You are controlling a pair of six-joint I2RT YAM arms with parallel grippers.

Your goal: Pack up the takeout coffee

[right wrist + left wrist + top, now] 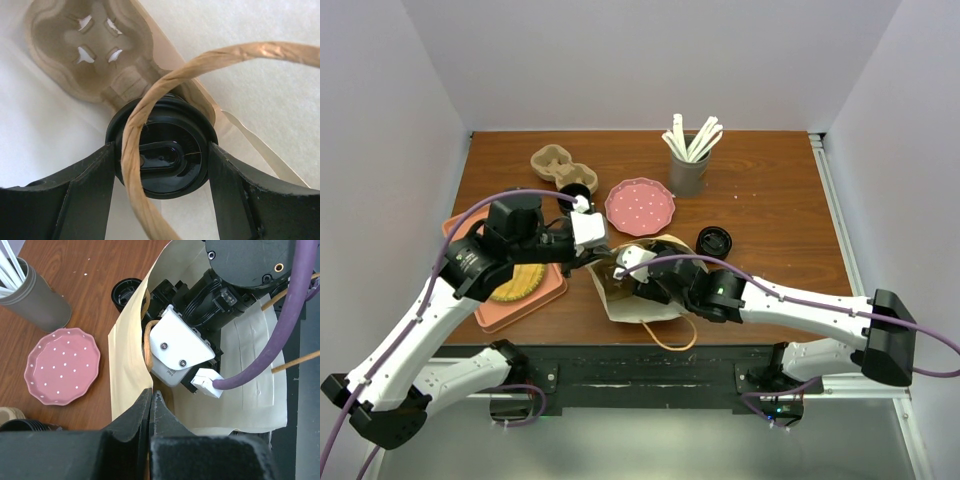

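Note:
A cream paper bag (632, 306) with twisted paper handles lies open on the table near the front edge. My left gripper (603, 250) is shut on the bag's rim (131, 360), its jaws pinching the paper in the left wrist view (150, 396). My right gripper (638, 272) reaches inside the bag. In the right wrist view (161, 150) its fingers press both sides of a black-lidded coffee cup (172, 165). The cup sits in one slot of a cardboard carrier (95, 45). A bag handle (137, 120) loops across the lid.
A second black-lidded cup (714, 240) stands right of the bag. Another carrier (552, 163) with a cup sits at the back left. Also here are a pink dotted plate (640, 206), a grey holder of stirrers (689, 170), and an orange tray (498, 308) at the left.

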